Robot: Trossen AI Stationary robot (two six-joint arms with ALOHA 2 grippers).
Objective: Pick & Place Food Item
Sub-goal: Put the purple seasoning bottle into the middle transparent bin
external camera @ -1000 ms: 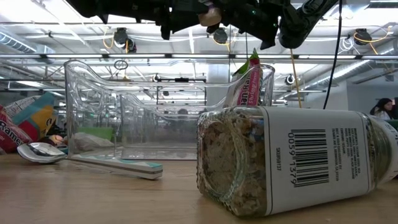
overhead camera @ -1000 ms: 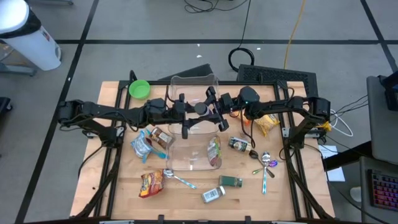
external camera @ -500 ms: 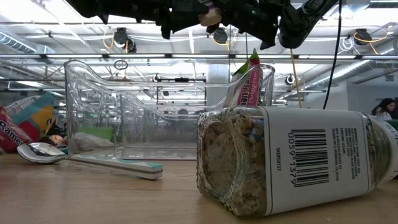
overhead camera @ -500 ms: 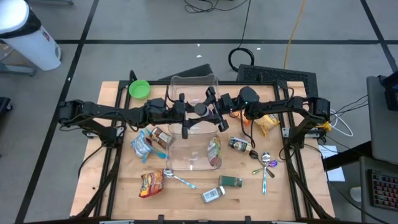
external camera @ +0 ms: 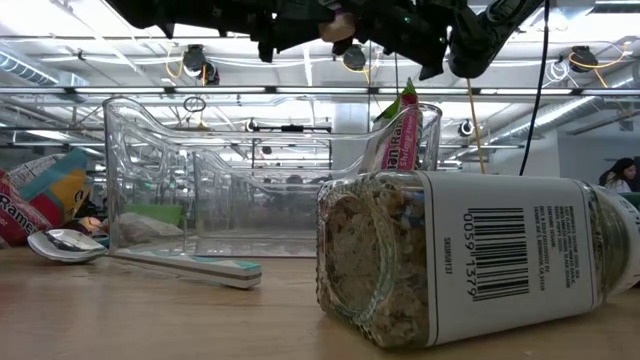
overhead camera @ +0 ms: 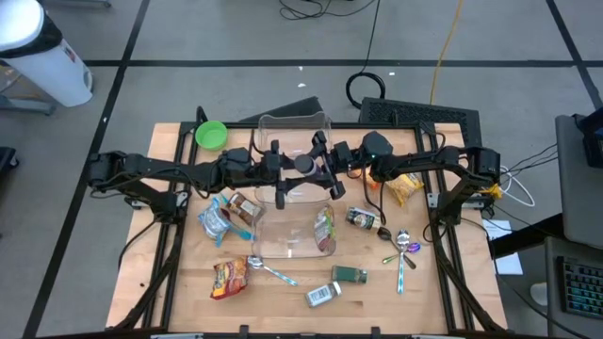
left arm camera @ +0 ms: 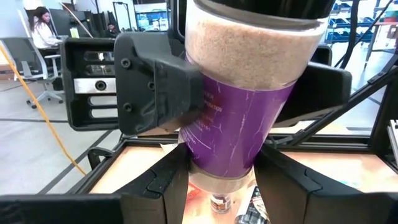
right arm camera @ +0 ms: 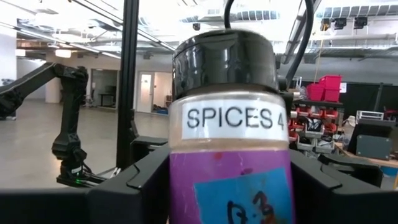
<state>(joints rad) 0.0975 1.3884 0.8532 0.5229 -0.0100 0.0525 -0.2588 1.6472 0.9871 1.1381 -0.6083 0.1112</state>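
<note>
Both grippers meet on one spice jar [right arm camera: 227, 143], purple label, black lid marked "SPICES 4", held in the air above the back half of the table [overhead camera: 170, 282]. Left gripper [left arm camera: 217, 180] fingers clamp the jar's lower end. Right gripper [right arm camera: 227, 186] fingers sit either side of it, can't tell if they actually touch. Clear plastic bin [overhead camera: 292, 235] lies below with a snack packet [overhead camera: 325, 229] inside. Another spice jar [external camera: 480, 255] lies on its side near the front edge.

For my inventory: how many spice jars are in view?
4. Held jar above the clear container; dark jar lying right of it; green jar and clear jar nearer the front edge. Others may be hidden.
</note>
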